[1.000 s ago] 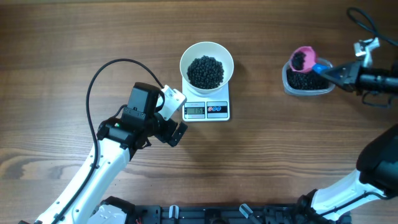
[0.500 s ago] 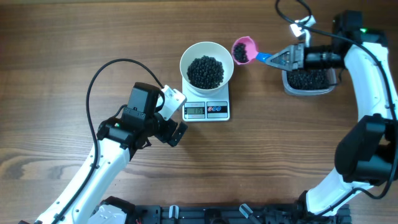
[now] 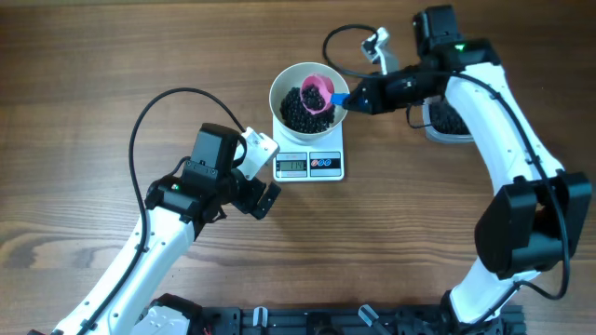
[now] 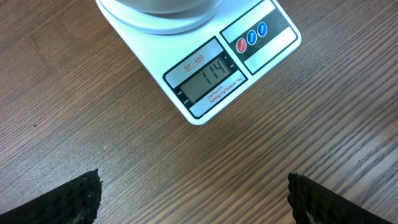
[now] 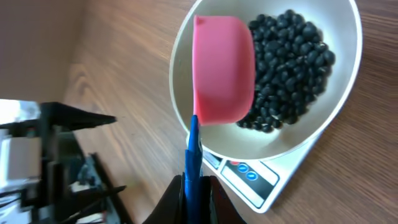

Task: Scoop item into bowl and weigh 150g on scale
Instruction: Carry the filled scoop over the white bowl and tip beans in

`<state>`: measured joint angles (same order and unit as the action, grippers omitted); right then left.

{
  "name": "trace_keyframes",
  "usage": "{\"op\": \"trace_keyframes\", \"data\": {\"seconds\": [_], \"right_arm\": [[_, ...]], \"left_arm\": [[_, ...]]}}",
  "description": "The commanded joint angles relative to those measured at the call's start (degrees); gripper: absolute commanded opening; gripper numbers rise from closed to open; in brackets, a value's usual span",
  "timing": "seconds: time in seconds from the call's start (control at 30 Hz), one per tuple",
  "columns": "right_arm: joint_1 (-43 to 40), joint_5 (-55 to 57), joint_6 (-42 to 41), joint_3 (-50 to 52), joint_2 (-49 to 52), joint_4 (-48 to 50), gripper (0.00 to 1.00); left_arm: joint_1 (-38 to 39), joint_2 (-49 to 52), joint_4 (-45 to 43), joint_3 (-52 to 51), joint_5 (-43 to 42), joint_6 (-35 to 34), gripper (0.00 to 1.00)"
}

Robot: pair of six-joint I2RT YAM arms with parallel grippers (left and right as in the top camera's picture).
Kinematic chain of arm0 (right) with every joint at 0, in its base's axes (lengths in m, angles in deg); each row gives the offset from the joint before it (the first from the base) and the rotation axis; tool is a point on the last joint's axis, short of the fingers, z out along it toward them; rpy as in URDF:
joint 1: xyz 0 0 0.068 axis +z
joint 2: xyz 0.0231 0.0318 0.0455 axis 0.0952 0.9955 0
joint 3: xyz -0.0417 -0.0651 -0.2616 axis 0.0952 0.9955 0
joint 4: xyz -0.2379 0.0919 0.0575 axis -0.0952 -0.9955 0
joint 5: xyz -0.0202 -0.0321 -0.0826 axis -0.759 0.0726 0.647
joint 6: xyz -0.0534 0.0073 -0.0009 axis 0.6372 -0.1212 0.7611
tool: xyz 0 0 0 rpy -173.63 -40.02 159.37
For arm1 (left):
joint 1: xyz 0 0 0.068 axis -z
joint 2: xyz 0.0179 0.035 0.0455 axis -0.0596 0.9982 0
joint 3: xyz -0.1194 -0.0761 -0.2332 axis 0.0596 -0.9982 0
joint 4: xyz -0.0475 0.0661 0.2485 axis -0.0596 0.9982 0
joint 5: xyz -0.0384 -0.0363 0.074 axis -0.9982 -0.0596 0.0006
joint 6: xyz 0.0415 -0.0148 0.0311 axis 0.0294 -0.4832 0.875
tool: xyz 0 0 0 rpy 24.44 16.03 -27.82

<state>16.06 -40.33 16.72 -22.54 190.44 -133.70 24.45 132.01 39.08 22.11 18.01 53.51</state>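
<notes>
— Well, which step?
— Tipping. Right pincer (image 3: 354,97) pinched the pink scoop (image 3: 317,93) by its handle, tilted over the bowl (image 3: 278,86); beans (image 3: 298,112) inside, bowl on the scale (image 3: 328,166). Left pincer (image 4: 193,199) spread wide above the tabletop (image 3: 93,74).
— Any writing?
— "SF-400"; display (image 4: 208,78) read 114. Probably a smaller top-up next.
</notes>
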Motion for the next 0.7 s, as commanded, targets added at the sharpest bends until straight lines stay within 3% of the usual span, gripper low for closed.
{"op": "trace_keyframes", "data": {"seconds": [0.0,0.33,0.67], "right_arm": [[1.6,5.8,-0.9,-3.0,-1.1,0.6,0.04],[6.7,18.4,-1.0,-7.2,-1.1,0.7,0.04],[7.6,21.6,-0.2,-8.9,-1.2,0.5,0.04]], "left_arm": [[-0.3,0.2,0.0,-0.3,0.1,0.3,1.00],[-0.3,0.2,0.0,-0.3,0.1,0.3,1.00],[-0.3,0.2,0.0,-0.3,0.1,0.3,1.00]]}}
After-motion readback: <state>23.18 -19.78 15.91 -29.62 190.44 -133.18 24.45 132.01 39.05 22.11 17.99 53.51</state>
